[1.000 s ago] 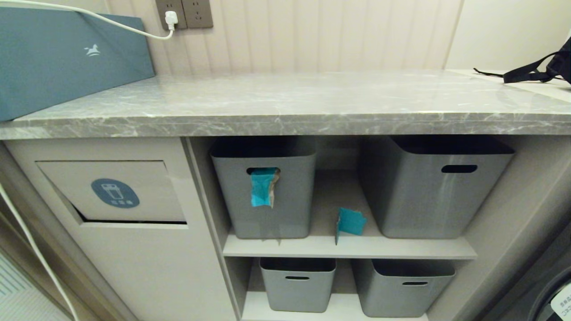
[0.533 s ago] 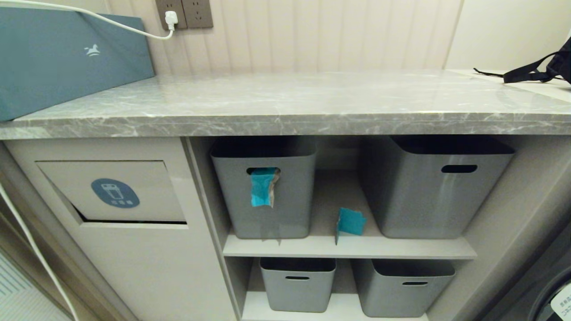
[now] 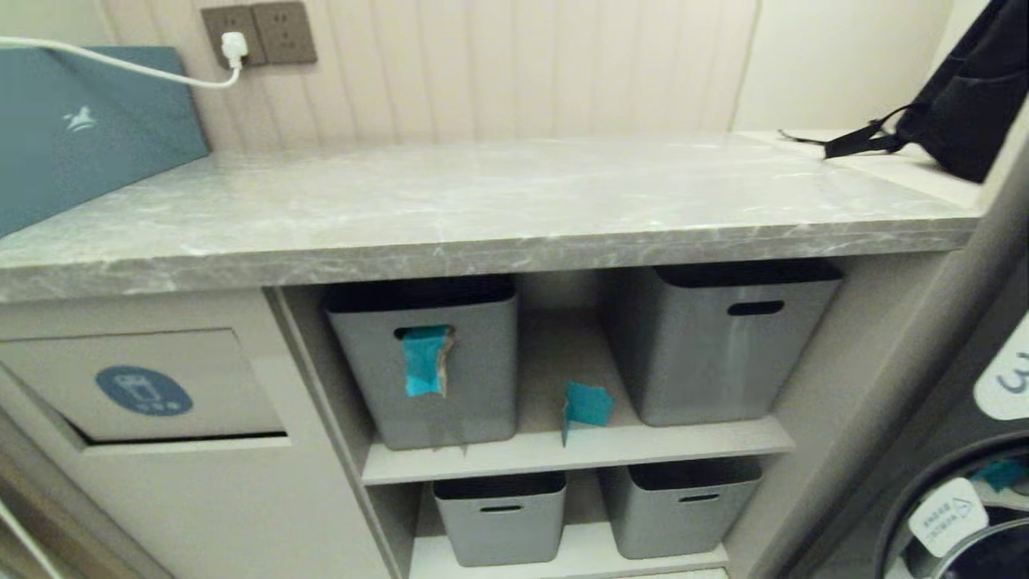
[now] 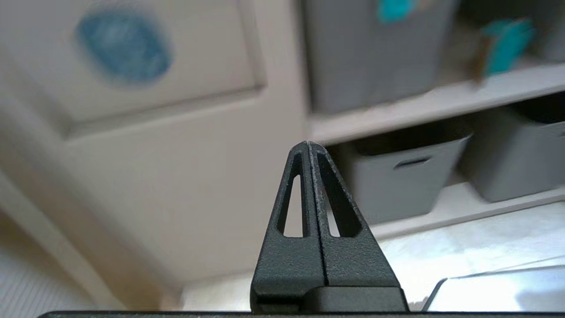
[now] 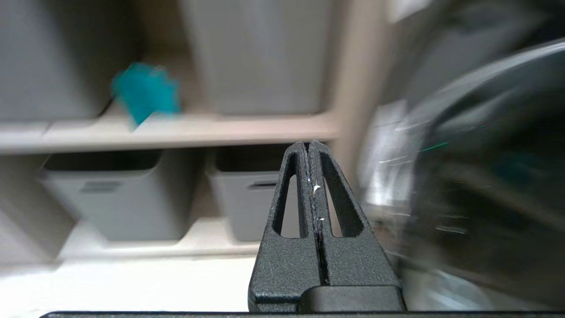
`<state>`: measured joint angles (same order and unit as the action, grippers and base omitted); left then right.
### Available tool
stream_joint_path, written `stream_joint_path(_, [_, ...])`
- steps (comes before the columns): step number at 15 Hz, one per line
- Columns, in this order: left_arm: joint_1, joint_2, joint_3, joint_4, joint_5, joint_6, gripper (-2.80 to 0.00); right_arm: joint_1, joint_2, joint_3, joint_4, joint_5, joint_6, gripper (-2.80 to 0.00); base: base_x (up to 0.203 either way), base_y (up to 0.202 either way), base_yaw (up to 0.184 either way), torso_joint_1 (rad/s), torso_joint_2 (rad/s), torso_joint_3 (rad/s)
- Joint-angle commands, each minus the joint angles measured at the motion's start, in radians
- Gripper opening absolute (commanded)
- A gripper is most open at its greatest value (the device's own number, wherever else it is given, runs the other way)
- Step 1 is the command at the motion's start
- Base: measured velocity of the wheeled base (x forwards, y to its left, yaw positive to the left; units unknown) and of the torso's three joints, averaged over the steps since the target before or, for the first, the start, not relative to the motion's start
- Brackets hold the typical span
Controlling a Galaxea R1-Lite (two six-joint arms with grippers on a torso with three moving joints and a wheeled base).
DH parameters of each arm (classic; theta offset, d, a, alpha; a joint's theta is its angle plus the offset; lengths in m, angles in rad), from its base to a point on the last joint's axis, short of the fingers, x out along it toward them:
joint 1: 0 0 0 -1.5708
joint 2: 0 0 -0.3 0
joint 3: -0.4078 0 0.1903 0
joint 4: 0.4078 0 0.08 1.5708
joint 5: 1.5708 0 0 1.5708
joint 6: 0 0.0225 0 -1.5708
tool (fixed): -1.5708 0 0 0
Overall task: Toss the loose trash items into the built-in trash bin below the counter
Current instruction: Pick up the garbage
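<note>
Teal wrappers, two of them — one point(image 3: 424, 361) hangs lengthwise down from a grey box's point(image 3: 426, 378) handle slot, one point(image 3: 586, 406) stands upright on the shelf point(image 3: 659, 446) between boxes. Left gripper point(image 4: 308, 145) and right gripper point(image 5: 308, 145) — both pinched closed, empty. Bin flap point(image 3: 145, 386) sits left, under the counter point(image 3: 482, 209).

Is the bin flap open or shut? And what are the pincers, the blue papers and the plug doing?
Beige bin flap with blue sticker: slightly ajar at the bottom.
Left pincer: shut, empty.
Right pincer: shut, empty.
Teal wrapper: hanging from grey box handle.
Teal wrapper: standing on shelf.
White plug: plugged in.
</note>
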<state>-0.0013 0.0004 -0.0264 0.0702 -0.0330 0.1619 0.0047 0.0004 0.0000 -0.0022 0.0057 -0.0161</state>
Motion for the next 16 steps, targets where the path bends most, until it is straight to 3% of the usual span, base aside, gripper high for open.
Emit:
stream_joint_path(1, [0.0, -0.002, -0.001, 0.0, -0.001, 0.001, -2.8, 0.0, -0.002, 0.0, 0.001, 0.0, -0.001, -2.8, -0.001, 0.008, -0.174, 0.176, -0.58, -0.288])
stream_joint_path(7, [0.0, -0.002, -0.001, 0.0, -0.002, 0.002, -2.8, 0.0, -0.002, 0.001, 0.001, 0.001, 0.004, -2.8, -0.002, 0.004, -0.147, 0.111, -0.3, -0.18])
stream_joint_path(16, [0.0, -0.002, -0.001, 0.0, -0.002, 0.002, -2.8, 0.0, -0.002, 0.0, 0.001, 0.004, -0.007, -2.8, 0.0, 0.0, 0.0, 0.002, 0.0, -0.003])
